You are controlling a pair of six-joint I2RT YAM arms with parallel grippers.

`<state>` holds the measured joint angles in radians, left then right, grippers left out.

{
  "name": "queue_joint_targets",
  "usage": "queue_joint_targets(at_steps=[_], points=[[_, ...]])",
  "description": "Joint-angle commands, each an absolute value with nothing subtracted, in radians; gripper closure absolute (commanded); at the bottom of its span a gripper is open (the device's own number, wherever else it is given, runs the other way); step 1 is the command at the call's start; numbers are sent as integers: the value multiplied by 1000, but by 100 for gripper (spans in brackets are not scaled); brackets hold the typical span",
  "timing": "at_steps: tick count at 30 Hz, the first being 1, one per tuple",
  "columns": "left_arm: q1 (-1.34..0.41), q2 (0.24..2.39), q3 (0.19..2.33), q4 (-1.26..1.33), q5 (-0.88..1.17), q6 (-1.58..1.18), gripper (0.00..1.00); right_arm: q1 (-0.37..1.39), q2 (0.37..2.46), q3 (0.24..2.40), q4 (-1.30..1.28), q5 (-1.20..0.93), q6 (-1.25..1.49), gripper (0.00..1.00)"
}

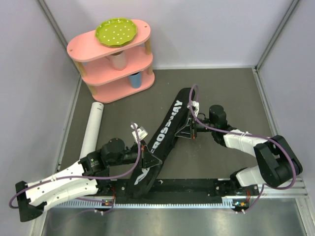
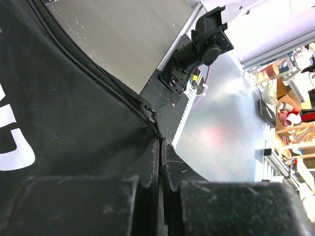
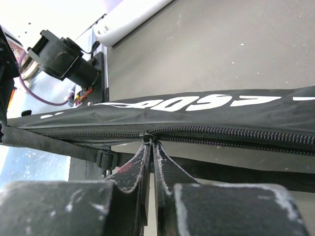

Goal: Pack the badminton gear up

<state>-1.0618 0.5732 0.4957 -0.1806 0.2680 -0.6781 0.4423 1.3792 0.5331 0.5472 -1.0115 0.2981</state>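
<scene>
Tapering black woven bag (image 1: 165,140) (toothed zipper (image 3: 221,132))

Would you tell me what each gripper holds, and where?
Both hold the black bag: left gripper pinches its zippered edge, right gripper the zipper pull.

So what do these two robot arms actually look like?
Both the left arm and right arm mix white shell links with chunky black round joints, and a purple cable loops along each. Each ends in two black fingers with scuffed, white-scratched surfaces, tapering to thin tips.
</scene>
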Motion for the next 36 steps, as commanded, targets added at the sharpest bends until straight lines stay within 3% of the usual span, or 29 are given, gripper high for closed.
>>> queue_joint_targets(at_steps=[1,10,12,13,15,16,17,19,27,29,34,36], points=[[-1063,554,511,-95,276,-680,100,437,1345,566,612,-1017,322,100],[-1062,571,523,-240,86,-638,99,469,1269,517,614,-876,460,100],[-1062,592,531,-267,45,-618,87,494,1244,515,589,-818,482,100],[-1063,619,544,-276,25,-600,72,500,1235,517,572,-793,500,100],[-1063,652,564,-285,-17,-575,61,509,1213,520,533,-732,521,100],[-1063,690,595,-287,-29,-552,40,514,1197,531,511,-720,534,100],[-1063,710,613,-290,-46,-542,29,520,1184,540,490,-694,535,100],[-1063,771,671,-293,-63,-505,23,535,1163,572,410,-667,534,100],[-1065,1014,880,-293,-195,-382,23,574,1149,614,333,-634,566,100],[-1065,1107,943,-324,-224,-341,26,577,1141,611,341,-634,572,100],[-1066,1247,1029,-391,-259,-301,48,581,1127,611,327,-626,577,100],[-1066,1267,1035,-403,-285,-295,48,581,1120,611,324,-629,578,100]])
